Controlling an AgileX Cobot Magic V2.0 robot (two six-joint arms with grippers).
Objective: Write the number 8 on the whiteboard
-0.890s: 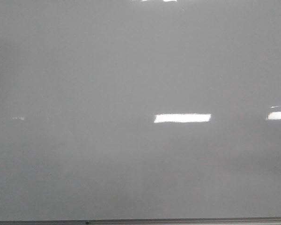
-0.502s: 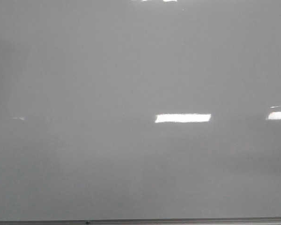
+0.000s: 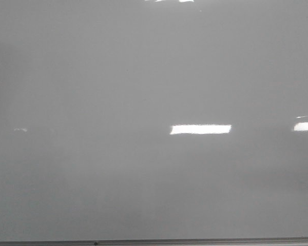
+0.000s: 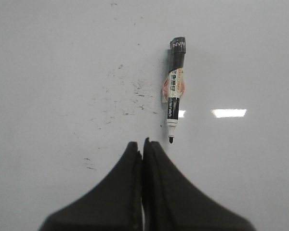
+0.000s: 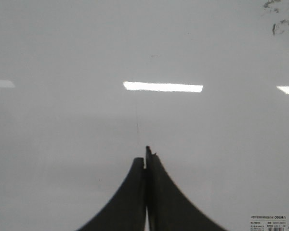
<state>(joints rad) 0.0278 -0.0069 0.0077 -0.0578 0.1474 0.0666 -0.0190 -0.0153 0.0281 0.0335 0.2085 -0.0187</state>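
Glossy whiteboard (image 3: 118, 77) (metal bottom edge)

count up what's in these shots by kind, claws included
glossy pale grey-white whiteboard: 1
black-capped white marker pen, uncapped tip, lying on the board: 1
small white printed label sticker: 1
black claws, left and right, both shut and empty: 2
total: 5
no 8 drawn yet
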